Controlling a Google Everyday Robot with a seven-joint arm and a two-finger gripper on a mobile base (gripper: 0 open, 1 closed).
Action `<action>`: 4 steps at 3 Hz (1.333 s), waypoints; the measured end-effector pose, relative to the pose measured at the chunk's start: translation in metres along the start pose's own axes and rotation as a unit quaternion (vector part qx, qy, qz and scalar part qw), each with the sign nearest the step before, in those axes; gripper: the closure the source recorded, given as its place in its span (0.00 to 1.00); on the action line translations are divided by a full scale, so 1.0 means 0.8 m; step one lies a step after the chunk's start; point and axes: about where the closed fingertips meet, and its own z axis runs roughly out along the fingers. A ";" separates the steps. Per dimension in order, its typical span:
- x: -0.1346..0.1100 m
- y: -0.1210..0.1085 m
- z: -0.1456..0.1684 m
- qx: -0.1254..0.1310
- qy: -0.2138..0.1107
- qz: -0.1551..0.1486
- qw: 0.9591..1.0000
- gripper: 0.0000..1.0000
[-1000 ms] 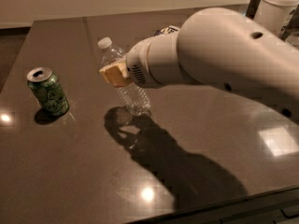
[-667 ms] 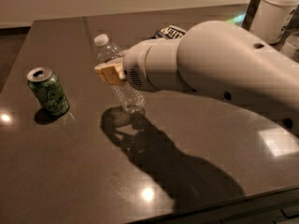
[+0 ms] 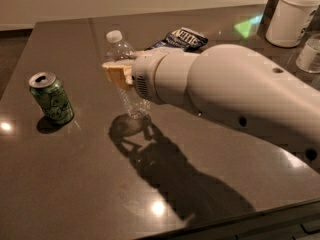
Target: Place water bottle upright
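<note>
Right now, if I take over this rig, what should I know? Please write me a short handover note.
Gripper: shut on the water bottle at mid-body, over the table.
Water bottle: cap up, leaning slightly; base at or just above the table, cannot tell which.
Done: bottle grasped, nearly upright.
Left: set it down straight, release, withdraw.
Green can stands apart.

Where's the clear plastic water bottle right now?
Camera view, left of centre: the clear crinkled plastic water bottle is held in the gripper, right of the green soda can.

Hand (image 3: 118, 74) on water bottle (image 3: 134, 102), can (image 3: 51, 98) left, bag (image 3: 182, 38) behind
</note>
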 end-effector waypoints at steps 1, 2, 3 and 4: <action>0.002 -0.006 -0.003 0.017 -0.012 0.031 0.999 1.00; 0.003 -0.010 -0.002 0.024 -0.021 0.054 0.998 1.00; 0.000 -0.013 0.001 0.023 -0.030 0.059 0.998 1.00; 0.001 -0.013 0.003 0.014 -0.034 0.048 0.998 1.00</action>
